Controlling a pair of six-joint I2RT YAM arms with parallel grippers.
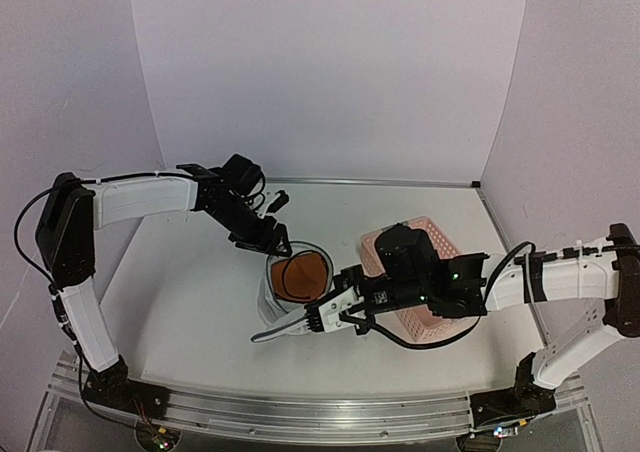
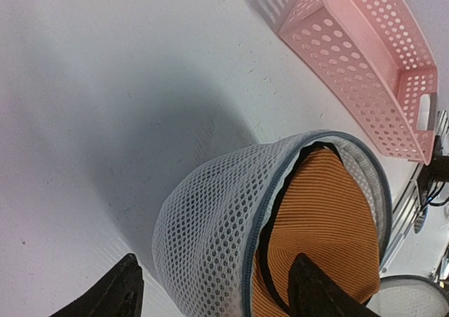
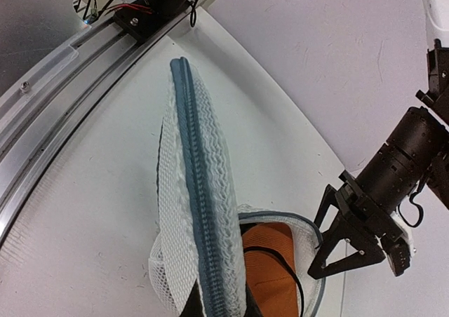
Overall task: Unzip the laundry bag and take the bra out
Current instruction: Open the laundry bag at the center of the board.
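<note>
From above, the laundry bag (image 1: pixel 268 300) stands mouth-up in the middle of the bench (image 1: pixel 190 302), just left of a pink basket (image 1: pixel 432 234). The bra (image 1: pixel 300 275) sits inside it, its orange fabric filling the open mouth. The left tool (image 1: pixel 272 238) hangs at the bag's far rim. The right tool (image 1: pixel 318 319) is at the near rim, closed on the bag's unzipped lid flap, which sticks out to the near left. The right arm lies across the basket and hides most of it.

In the left wrist view, the left tool (image 2: pixel 215 261) is open, its two dark fingers (image 2: pixel 112 292) spread wide. One finger is outside the mesh wall (image 2: pixel 203 226) and the other is over the orange fabric (image 2: pixel 330 219) within the rim. The basket (image 2: pixel 365 71) lies beyond, apart from the bag.

In the right wrist view, the lid flap (image 3: pixel 179 212) stands edge-on, and its grey-blue zipper (image 3: pixel 200 184) runs down to the bottom of the frame, where the right tool's own fingers barely show. Behind the flap is the bag's open mouth with the orange fabric (image 3: pixel 270 261). The left tool (image 3: pixel 337 236) is just right of the rim.
</note>
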